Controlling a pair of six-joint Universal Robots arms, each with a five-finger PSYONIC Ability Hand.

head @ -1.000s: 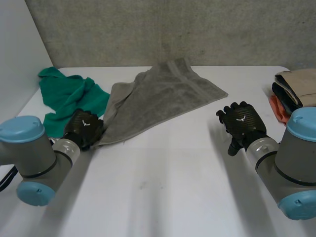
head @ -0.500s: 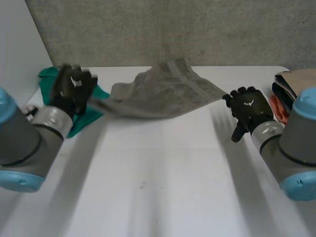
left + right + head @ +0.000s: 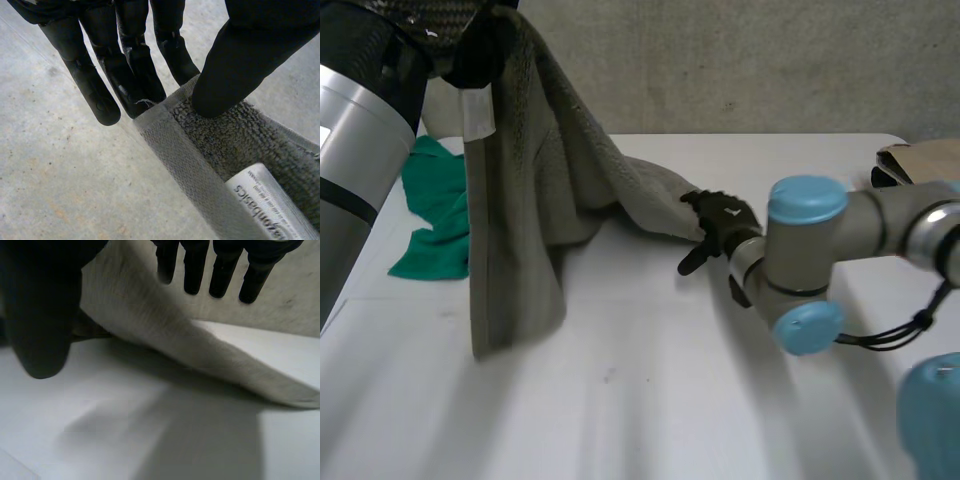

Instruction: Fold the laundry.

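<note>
White tabletop [image 3: 650, 400] is backed by a bare concrete wall [image 3: 770, 60], and over it the grey towel [image 3: 520, 200] is held high by one hemmed corner, with its far end trailing down onto the table. That corner is pinched between the thumb and straight fingers of the left hand [image 3: 130, 65], just beside the towel's white label [image 3: 270, 205]. At the towel's trailing edge the right hand [image 3: 720, 225] is set with fingers straight and thumb spread wide, and nothing is gripped; whether the cloth is touched cannot be told. A green cloth [image 3: 435, 215] is seen lying behind the towel's hanging part. The step in hand is judged to be the spreading of the towel before any fold. For that to be done well, the pinch at the raised corner should be kept firm and a second corner should be found along the trailing edge and closed on fully. The towel should then be drawn taut between both hands, so that no bunching is carried into the fold.
</note>
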